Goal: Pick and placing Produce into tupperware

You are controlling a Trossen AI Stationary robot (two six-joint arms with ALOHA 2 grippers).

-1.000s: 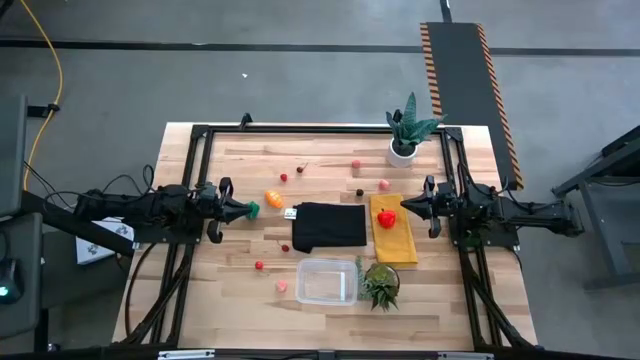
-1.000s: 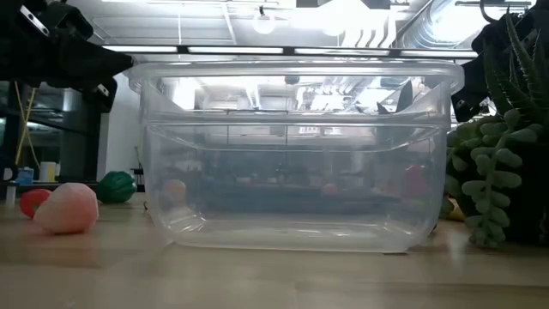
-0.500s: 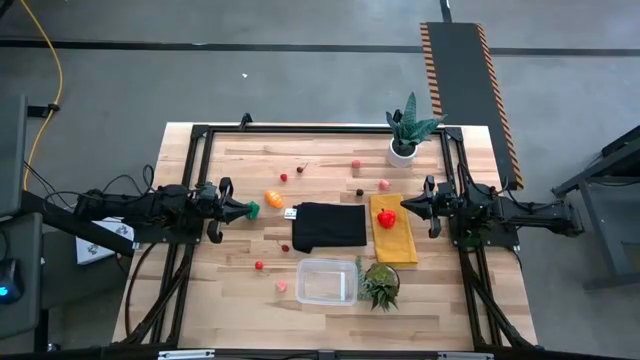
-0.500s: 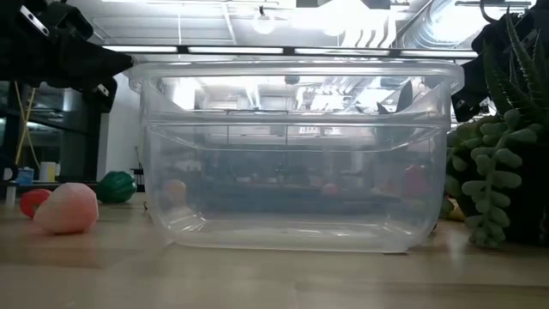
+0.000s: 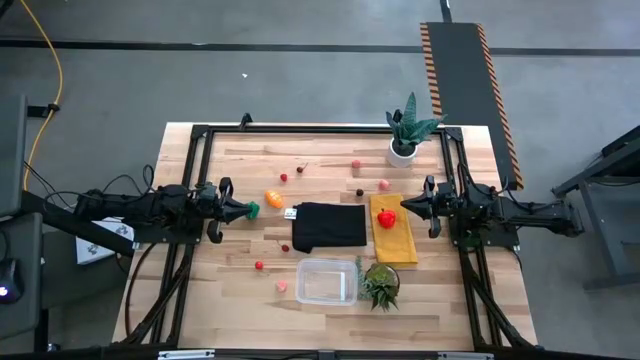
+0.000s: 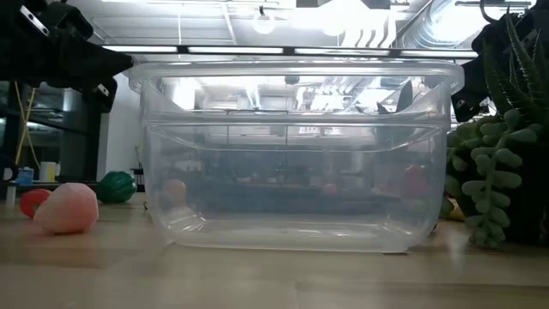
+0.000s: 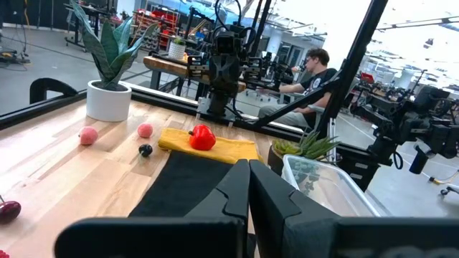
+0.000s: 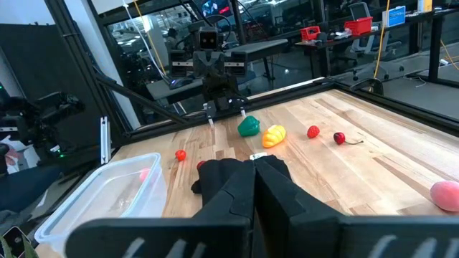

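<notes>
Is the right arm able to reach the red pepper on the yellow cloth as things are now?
Probably yes. The red pepper lies in the open on the yellow cloth, just ahead of the shut right gripper, with nothing between them.

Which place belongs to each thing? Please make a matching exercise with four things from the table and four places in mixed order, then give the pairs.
Things:
1. red pepper
2. tupperware
3. green vegetable
4. white plant pot

Places:
A. at the left gripper's tip
B. on the yellow cloth
C. far corner of the table, on the right arm's side
D. beside the small spiky plant, near edge

Pairs: 1-B, 2-D, 3-A, 4-C
</notes>
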